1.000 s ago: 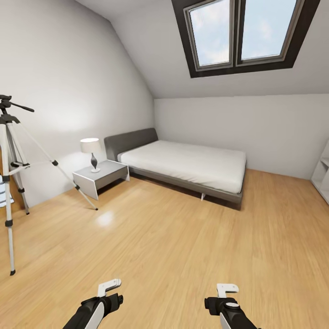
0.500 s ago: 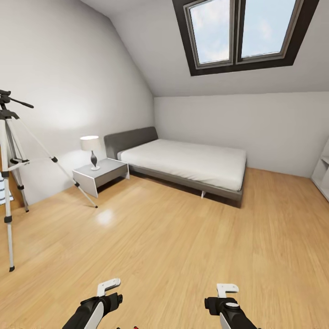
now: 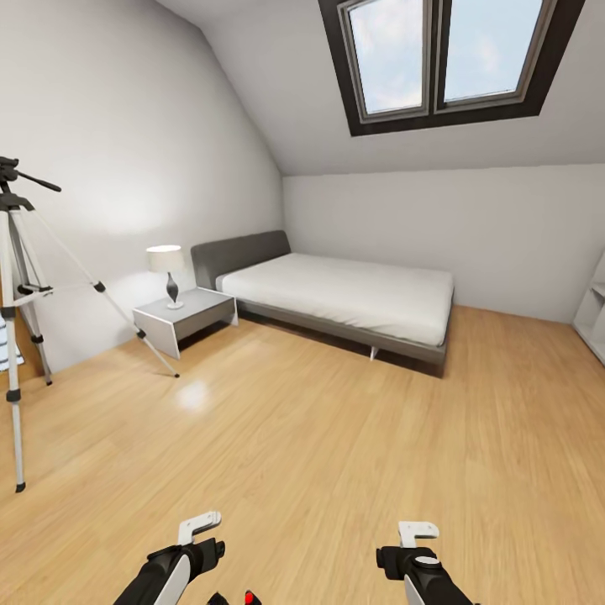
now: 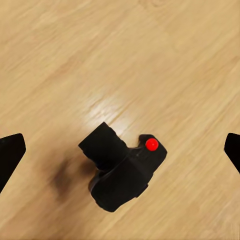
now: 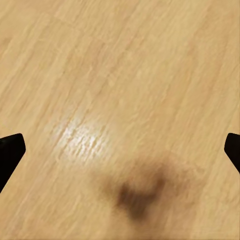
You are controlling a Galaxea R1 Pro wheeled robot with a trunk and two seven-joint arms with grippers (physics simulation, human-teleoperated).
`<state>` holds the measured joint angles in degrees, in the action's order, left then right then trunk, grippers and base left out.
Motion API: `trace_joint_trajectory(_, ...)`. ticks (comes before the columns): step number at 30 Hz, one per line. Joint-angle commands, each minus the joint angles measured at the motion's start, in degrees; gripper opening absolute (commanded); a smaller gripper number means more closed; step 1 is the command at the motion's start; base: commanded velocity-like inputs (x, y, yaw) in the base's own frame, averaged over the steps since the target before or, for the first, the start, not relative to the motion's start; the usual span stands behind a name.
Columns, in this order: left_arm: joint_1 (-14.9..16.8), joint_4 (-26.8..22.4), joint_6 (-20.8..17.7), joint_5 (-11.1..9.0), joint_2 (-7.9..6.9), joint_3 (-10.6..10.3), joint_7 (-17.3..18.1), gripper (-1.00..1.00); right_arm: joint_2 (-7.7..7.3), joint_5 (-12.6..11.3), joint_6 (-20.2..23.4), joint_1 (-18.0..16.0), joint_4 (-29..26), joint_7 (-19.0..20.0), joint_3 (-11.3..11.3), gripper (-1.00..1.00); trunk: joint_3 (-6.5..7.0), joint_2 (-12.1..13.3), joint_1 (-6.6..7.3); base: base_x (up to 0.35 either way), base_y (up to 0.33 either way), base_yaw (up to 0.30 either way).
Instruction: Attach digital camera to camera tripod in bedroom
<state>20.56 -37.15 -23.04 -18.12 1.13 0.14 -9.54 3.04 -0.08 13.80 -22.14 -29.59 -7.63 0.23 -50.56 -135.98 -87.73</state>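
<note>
Nearest, the left gripper (image 3: 200, 529) and right gripper (image 3: 418, 531) hang low over the floor (image 3: 336, 437), both empty. In each wrist view the dark fingertips sit at opposite edges of the picture, so both sets of jaws are spread wide with nothing between them.

The camera (image 4: 121, 167) lies on the bare floor directly beneath the left gripper (image 4: 120, 150), centred between its fingertips but clearly below them and not touched. Its red dot (image 4: 152, 144) faces up. In the head view just the top of it peeks in at the lower edge, between the two arms (image 3: 249, 597). Under the right gripper (image 5: 120, 150) there is plain floor with a soft shadow.

Further off, the tripod (image 3: 17, 277) stands on its three legs at the left by the wall, well apart from the camera, its head bare. Beyond are a nightstand (image 3: 183, 318) with a lamp (image 3: 166, 273), then the bed (image 3: 344, 298) under the skylight (image 3: 445, 59).

The task looks barely begun: the robot is in the bedroom and lined up over the camera, but grasping, carrying and mounting all remain.
</note>
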Motion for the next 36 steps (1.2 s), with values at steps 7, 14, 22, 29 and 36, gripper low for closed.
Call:
trace_joint_trajectory(7, 0.0, -0.1, -0.3, -0.6, 0.0, 0.0, -0.4, 1.0, -0.03, 0.0, 0.1, 0.0, -0.1, -0.2, 0.0, 1.0, -1.32, -2.8, -1.53, 0.0, 0.0, 0.0)
trace_joint_trajectory(14, 0.0, -0.1, -0.3, -0.7, -0.23, 0.0, -0.4, 1.0, -0.05, 0.0, 0.1, 0.0, -0.1, -0.2, 0.0, 1.0, -2.58, -5.7, -3.07, 0.0, 0.0, 0.0)
trace_joint_trajectory(22, 0.0, -0.1, -0.3, -0.6, -0.4, 0.1, -0.4, 1.0, -0.05, 0.2, -0.1, 0.0, -0.1, -0.2, 0.0, 1.0, -4.18, -7.3, -4.05, 0.0, 0.0, 0.0)
trace_joint_trajectory(29, 0.0, -0.1, -0.3, -0.7, -0.42, 0.0, -0.4, 1.0, -0.02, 0.2, 0.0, 0.0, -0.1, -0.3, 0.0, 1.0, -5.73, -7.4, -4.23, 0.0, 0.0, 0.0)
trace_joint_trajectory(36, 0.0, -0.1, -0.3, -0.6, -0.42, 0.0, -0.4, 1.0, 0.03, 0.1, -0.1, 0.0, -0.1, -0.4, 0.1, 1.0, -7.28, -7.5, -4.41, 0.0, 0.0, 0.0)
